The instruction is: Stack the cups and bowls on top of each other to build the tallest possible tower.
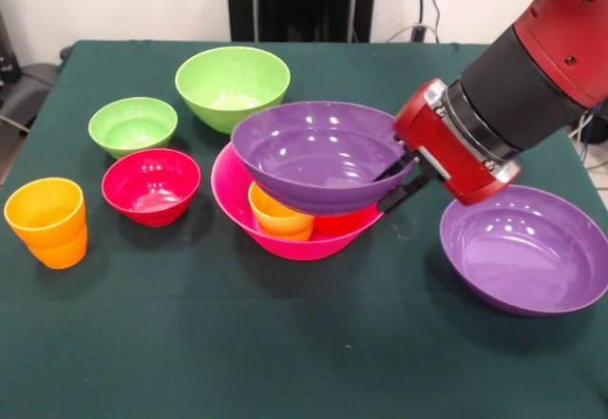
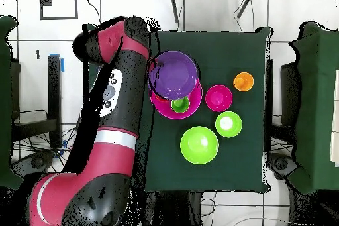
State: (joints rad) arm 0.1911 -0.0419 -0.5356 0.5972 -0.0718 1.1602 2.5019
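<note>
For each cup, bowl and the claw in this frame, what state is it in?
claw: shut on the purple bowl's rim
held purple bowl: lifted, tilted, over the pink bowl
pink bowl: upright on the table, holding an orange cup
second purple bowl: upright, empty
red bowl: upright, empty
two green bowls: upright, empty
yellow-orange cup: upright, standing alone

Front camera facing robot; overhead straight down; shared table (image 1: 285, 362).

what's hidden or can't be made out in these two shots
- Front view: the held wide purple plastic bowl hides part of the big hot-pink plastic bowl and the cups in it.
- Overhead view: the red and black arm covers the second purple bowl.
- The gripper fingertips: hidden by the bowl rim.
</note>
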